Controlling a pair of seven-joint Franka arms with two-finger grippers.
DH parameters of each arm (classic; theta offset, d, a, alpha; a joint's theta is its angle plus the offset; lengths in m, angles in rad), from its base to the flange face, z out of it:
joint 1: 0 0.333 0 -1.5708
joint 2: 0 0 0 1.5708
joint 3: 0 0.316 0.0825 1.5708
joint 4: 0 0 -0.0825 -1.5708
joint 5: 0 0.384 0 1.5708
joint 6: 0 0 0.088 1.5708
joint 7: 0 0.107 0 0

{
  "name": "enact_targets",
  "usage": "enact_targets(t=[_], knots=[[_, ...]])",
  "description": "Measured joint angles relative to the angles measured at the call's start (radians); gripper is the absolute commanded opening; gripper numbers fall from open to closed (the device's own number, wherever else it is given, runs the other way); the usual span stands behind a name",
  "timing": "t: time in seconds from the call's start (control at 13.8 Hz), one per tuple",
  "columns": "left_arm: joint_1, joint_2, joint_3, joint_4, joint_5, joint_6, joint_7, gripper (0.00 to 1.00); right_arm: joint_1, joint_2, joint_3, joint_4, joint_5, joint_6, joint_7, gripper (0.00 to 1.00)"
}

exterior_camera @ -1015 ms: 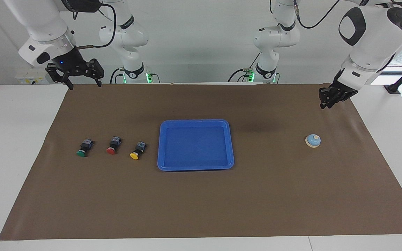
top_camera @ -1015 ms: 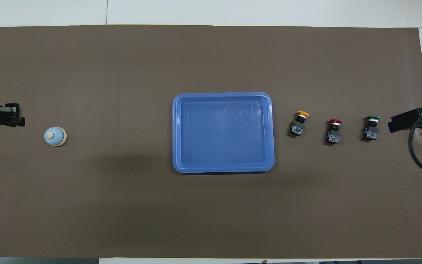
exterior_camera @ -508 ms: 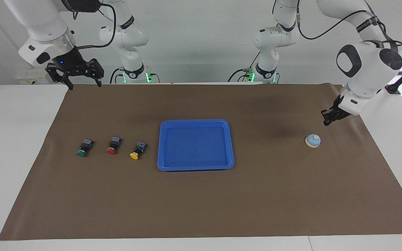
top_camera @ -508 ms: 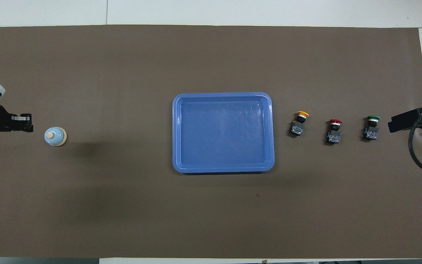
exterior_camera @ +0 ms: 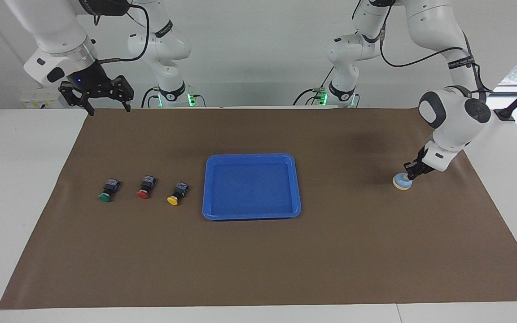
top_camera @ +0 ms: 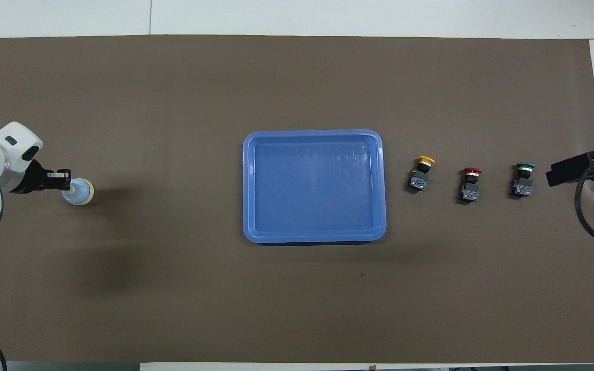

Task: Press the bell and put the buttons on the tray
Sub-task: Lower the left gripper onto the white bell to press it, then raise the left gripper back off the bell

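The light blue bell (exterior_camera: 401,182) (top_camera: 84,193) sits toward the left arm's end of the table. My left gripper (exterior_camera: 408,174) (top_camera: 66,180) is shut, and its tip is down on the bell's top, hiding the knob. The blue tray (exterior_camera: 251,156) (top_camera: 312,133) lies mid-table with nothing in it. Beside it, toward the right arm's end, three buttons lie in a row: yellow (exterior_camera: 173,199) (top_camera: 424,169), red (exterior_camera: 143,193) (top_camera: 471,180), green (exterior_camera: 105,196) (top_camera: 523,176). My right gripper (exterior_camera: 109,111) (top_camera: 567,169) waits open, raised over the mat's edge near its base.
A brown mat (exterior_camera: 258,260) covers the table, with white tabletop showing at both ends. A black cable (top_camera: 586,216) loops down from the right arm over the mat's edge near the green button.
My left arm has come down from above the mat's edge onto the bell, and its fingers have finished closing. The right arm, tray and buttons have not moved.
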Motion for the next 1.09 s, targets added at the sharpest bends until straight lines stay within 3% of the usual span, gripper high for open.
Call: enact_targets(t=[0.15, 0.22, 0.29, 0.36, 0.65, 1.09], knots=[[0.000, -0.001, -0.002, 0.002, 0.000, 0.002, 0.001, 0.00, 0.000, 0.000, 0.000, 0.000, 0.000, 0.000, 0.000, 1.00], [0.000, -0.001, -0.002, 0.013, 0.000, -0.014, 0.002, 0.32, 0.000, 0.000, 0.000, 0.000, 0.000, 0.000, 0.000, 1.00], [0.000, -0.002, -0.004, 0.046, 0.000, -0.063, 0.003, 0.77, 0.000, 0.000, 0.000, 0.000, 0.000, 0.000, 0.000, 1.00], [-0.002, -0.003, -0.006, 0.101, 0.000, -0.136, 0.003, 1.00, 0.000, 0.000, 0.000, 0.000, 0.000, 0.000, 0.000, 1.00], [-0.061, -0.048, -0.013, 0.331, 0.000, -0.431, -0.037, 1.00, 0.000, 0.000, 0.000, 0.000, 0.000, 0.000, 0.000, 1.00], [-0.134, -0.231, -0.020, 0.358, 0.000, -0.726, -0.080, 1.00, 0.000, 0.000, 0.000, 0.000, 0.000, 0.000, 0.000, 1.00]])
